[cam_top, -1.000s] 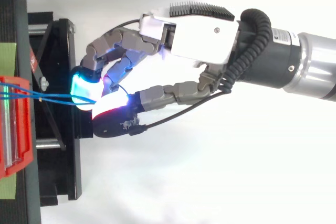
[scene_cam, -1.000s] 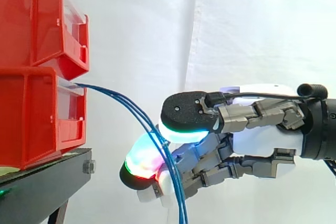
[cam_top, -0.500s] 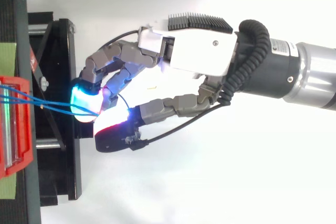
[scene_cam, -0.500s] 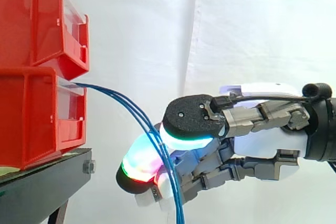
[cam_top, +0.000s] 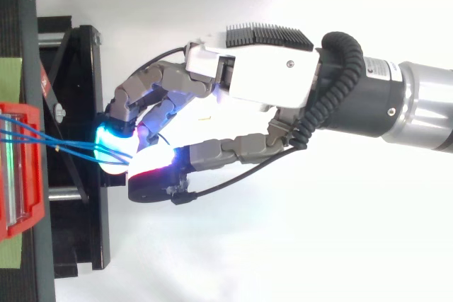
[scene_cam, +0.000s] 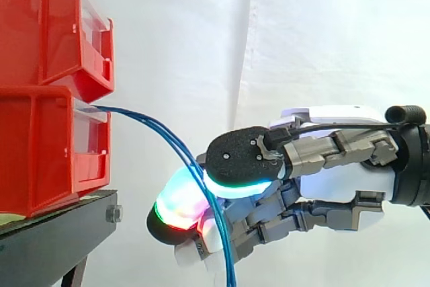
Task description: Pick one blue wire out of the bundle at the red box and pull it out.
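Down a little since the last look goes the thumb [scene_cam: 236,159], closer onto the glowing fingertips [scene_cam: 178,199]. My hand [scene_cam: 339,183] is curled, and it squeezes the blue wires [scene_cam: 168,141] between thumb and fingertips. The wires come out of the front of the lower red box [scene_cam: 40,146], bend down, and run through the pinch. I count 3 wires there, and I cannot tell how many are really caught. I want just 1. I think the best way is to keep the squeeze firm, then pull slowly and straight away from the box, so the wire slides out without slipping or dragging the other 2 along.
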Tool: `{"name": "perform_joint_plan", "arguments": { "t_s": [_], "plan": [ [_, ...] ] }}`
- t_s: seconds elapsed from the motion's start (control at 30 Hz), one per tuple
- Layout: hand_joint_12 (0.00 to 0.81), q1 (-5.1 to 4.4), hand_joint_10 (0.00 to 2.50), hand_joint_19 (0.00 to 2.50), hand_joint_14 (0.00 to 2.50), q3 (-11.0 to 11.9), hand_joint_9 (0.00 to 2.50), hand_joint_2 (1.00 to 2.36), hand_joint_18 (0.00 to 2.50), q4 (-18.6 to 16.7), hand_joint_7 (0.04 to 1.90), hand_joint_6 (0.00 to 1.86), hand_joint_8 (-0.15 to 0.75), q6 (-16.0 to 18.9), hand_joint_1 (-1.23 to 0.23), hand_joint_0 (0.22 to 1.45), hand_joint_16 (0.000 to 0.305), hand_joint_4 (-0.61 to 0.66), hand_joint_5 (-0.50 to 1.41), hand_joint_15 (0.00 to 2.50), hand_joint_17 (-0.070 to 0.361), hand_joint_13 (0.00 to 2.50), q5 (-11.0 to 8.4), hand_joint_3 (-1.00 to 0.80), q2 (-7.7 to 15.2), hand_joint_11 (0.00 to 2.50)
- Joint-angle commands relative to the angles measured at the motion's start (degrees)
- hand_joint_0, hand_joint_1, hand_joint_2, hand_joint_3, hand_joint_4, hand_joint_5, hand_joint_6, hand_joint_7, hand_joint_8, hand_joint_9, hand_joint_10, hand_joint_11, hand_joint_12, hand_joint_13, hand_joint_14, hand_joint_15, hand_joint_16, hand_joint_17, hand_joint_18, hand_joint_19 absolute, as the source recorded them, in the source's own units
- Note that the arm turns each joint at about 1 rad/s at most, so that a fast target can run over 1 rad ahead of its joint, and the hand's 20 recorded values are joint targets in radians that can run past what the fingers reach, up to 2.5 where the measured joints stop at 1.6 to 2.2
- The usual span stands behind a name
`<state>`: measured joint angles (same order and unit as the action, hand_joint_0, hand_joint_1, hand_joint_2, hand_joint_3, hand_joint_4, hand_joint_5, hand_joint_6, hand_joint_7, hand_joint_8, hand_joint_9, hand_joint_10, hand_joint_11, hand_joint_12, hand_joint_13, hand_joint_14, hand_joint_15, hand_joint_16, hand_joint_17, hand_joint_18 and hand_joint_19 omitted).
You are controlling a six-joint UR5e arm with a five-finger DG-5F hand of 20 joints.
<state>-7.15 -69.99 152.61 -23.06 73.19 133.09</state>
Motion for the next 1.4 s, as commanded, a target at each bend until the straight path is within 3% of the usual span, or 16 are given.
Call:
{"name": "perform_joint_plan", "arguments": {
  "t_s": [0.0,0.47,0.67,1.0,1.37],
  "plan": [
    [0.395,0.03,0.02,0.50,0.02,0.0,0.92,1.01,0.47,-0.1,0.70,0.90,0.287,0.0,-0.80,0.58,0.068,0.15,-0.15,0.39,0.153,0.65,0.03,-0.06,0.1,0.56],
    [0.413,-0.06,0.02,0.49,0.02,-0.1,0.95,1.01,0.49,0.5,0.70,0.90,0.299,0.5,-0.79,0.59,0.071,0.15,-0.15,0.38,0.159,0.67,0.20,-0.05,0.0,0.54],
    [0.413,0.03,0.02,0.49,0.02,0.0,0.96,1.01,0.50,4.6,0.70,0.90,0.298,0.6,-0.79,0.59,0.071,0.15,-0.15,0.38,0.160,0.68,1.43,-0.04,-0.9,0.55],
    [0.422,0.03,0.02,0.49,0.02,0.0,0.97,1.01,0.51,9.6,0.69,0.90,0.305,0.6,-0.78,0.59,0.073,0.17,-0.15,0.38,0.164,0.69,1.78,-0.05,-2.7,0.54],
    [0.421,0.12,0.02,0.49,0.02,0.0,0.97,1.01,0.51,11.3,0.70,0.90,0.304,0.7,-0.78,0.59,0.073,0.19,-0.15,0.38,0.163,0.69,1.43,-0.06,-5.1,0.54]
  ]
}}
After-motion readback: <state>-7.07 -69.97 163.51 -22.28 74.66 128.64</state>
